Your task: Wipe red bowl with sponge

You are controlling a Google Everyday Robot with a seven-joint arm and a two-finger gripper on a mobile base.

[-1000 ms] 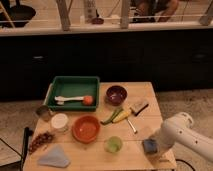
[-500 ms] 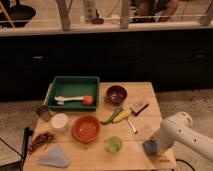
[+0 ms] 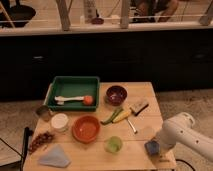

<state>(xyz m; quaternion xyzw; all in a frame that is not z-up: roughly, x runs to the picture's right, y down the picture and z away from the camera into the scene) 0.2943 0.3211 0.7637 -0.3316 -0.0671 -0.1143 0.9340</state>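
Hand at the sponge, near right corner of the surface.

In the camera view, the hand (image 3: 156, 148) is largely hidden behind the white arm (image 3: 186, 134), low at the near right edge of the wooden surface (image 3: 145, 95); its opening cannot be told. One blue-grey sponge (image 3: 151, 147) is seen right at it, whether gripped is unclear. One red bowl (image 3: 86, 128) sits well left, one green cup (image 3: 114, 144) between, one dark bowl (image 3: 116, 94) behind.

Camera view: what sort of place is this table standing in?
Probably a kitchen or café area: a dark counter runs behind the wooden table of dishes, with the red bowl. The gripper is at the sponge.
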